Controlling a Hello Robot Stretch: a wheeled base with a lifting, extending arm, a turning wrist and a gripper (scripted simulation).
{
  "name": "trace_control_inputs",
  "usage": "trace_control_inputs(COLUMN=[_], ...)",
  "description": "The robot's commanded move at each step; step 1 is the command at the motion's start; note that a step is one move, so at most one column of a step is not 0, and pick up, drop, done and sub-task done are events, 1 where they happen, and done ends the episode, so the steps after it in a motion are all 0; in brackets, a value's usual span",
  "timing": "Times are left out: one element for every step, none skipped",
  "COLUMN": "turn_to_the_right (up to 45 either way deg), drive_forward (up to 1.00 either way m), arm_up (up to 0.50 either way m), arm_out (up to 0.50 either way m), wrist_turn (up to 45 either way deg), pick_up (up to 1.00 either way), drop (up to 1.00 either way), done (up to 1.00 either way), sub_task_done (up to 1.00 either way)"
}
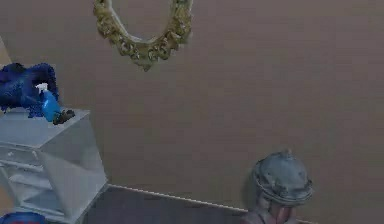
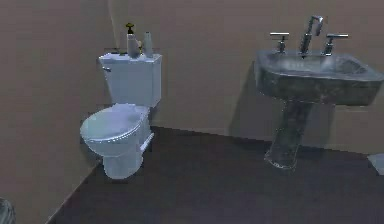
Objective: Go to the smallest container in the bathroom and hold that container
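Observation:
On the tank of a white toilet (image 2: 120, 125) at the arm side view's left stand two small things: a dark one with a yellowish top (image 2: 131, 42) and a pale slim one (image 2: 148, 41). In the forward view a blue spray bottle (image 1: 48, 105) and a small dark object (image 1: 64, 117) sit on a white shelf unit (image 1: 55, 165) at the left, beside a heap of blue cloth (image 1: 25, 85).
A grey pedestal sink (image 2: 310, 75) with a metal faucet (image 2: 314, 35) stands at the arm side view's right. A gold-framed mirror (image 1: 150, 48) hangs on the beige wall ahead. A grey domed object (image 1: 283, 180) stands low right. Dark floor lies between toilet and sink.

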Motion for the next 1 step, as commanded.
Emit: trace_control_inputs(turn_to_the_right=[-39.0], drive_forward=[0.0], arm_up=[0.0], arm_out=[0.0], wrist_turn=[0.0], pick_up=[0.0], drop=[0.0], done=[0.0], sub_task_done=[0.0])
